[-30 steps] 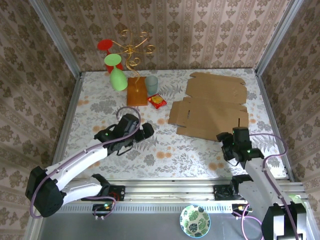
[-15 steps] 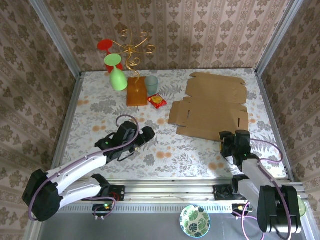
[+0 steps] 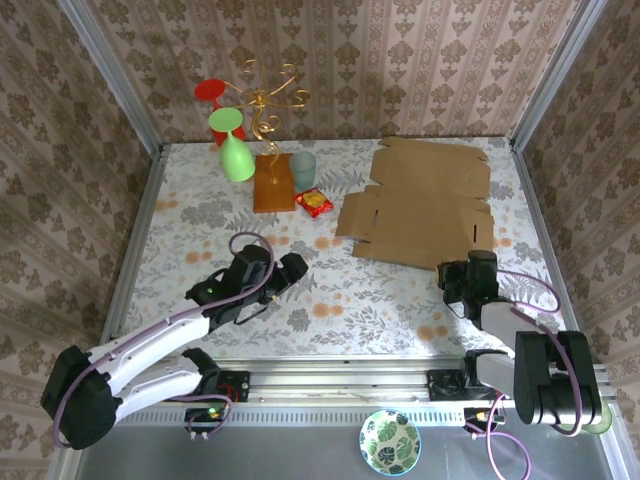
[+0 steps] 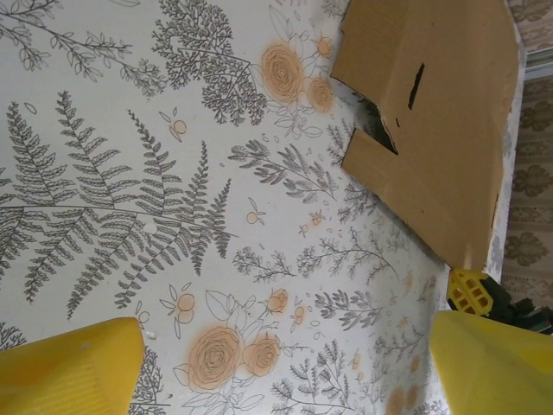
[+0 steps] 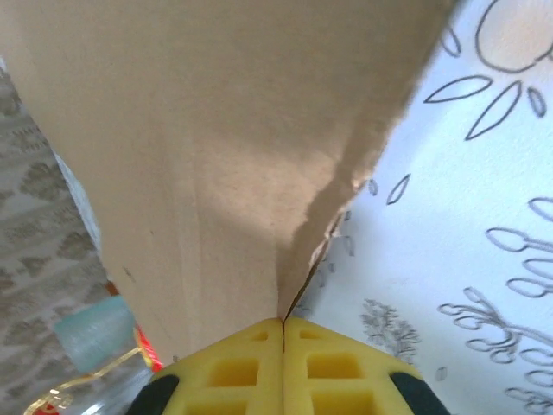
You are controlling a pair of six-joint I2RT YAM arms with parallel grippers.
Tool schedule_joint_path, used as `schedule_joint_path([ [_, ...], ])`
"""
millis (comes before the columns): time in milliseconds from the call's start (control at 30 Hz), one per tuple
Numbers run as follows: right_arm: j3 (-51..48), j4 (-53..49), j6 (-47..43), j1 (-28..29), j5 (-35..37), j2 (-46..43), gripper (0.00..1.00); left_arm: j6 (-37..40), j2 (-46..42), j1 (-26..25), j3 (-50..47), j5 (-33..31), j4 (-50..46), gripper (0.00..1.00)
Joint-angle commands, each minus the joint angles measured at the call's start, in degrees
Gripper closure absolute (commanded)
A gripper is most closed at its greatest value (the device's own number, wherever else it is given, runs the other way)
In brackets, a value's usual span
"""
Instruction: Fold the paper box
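Robot test booth dressed up as a home
Damask wallpaper panels (image 3: 400,60) stand between bare aluminium posts (image 3: 114,80) around a floral-covered table (image 3: 340,295), with robot arms (image 3: 160,338) bolted to a metal rail (image 3: 340,380) at its near edge

Paper box (image 3: 425,205) right of cup (image 3: 303,166)

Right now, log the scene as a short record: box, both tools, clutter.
paper box: unfolded, spread on the table, far right
right tool: shut on the paper box's near edge
left tool: open, over the table, apart from the paper box
clutter: wire stand, blue cup, red packet, all left of the paper box
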Motion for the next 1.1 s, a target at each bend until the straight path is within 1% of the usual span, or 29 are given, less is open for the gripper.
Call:
schedule_joint_path([
  [0,7.06,-5.97,-0.90,1.20,3.65,-6.31,1.00,-0.66,-1.37,-0.34,0.45,-1.42,0.13,0.15],
  [67,12.93,-15.24,-3.09,2.05,5.54,-10.11,1.00,-0.80,-1.52,-0.30,1.40,-2.81,0.50,0.16],
  [133,18.99,-23.93,-4.65,2.25,5.36,-11.18,1.00,-1.58,-1.02,-0.31,2.67,-4.44,2.14,0.17],
  [167,21.01,-26.51,-4.73,2.26,4.77,-11.28,1.00,-2.41,-0.36,-0.33,3.50,-5.15,2.80,0.16],
  [200,22.84,-28.52,-4.50,2.34,4.29,-11.41,1.00,-3.50,0.62,-0.26,4.57,-5.95,3.43,0.14],
  [267,25.14,-30.36,-3.25,2.65,4.05,-12.16,1.00,-5.68,2.97,-0.25,7.65,-7.42,3.90,0.10],
  [333,28.38,-31.92,-2.40,2.69,4.28,-12.86,1.00,-6.30,5.84,-0.21,12.14,-8.71,3.19,0.09],
  [467,38.43,-36.65,-5.82,2.82,5.11,-11.62,1.00,-5.46,9.49,-0.03,18.77,-10.40,3.03,0.09],
  [567,45.02,-38.03,-7.48,2.86,4.95,-9.79,1.00,-4.84,11.11,1.11,21.21,-9.47,4.78,0.10],
  [700,51.40,-38.21,-8.05,2.79,4.13,-6.97,1.00,-0.07,12.70,3.02,24.71,-7.67,4.25,0.14],
  [900,61.52,-39.30,-11.72,2.78,4.65,-4.21,1.00,14.44,12.92,4.63,31.12,-7.89,-1.68,0.21],
  [1067,69.53,-39.66,-12.91,2.87,3.98,-2.79,1.00,18.15,10.89,6.40,29.19,-6.40,-0.69,0.31],
])
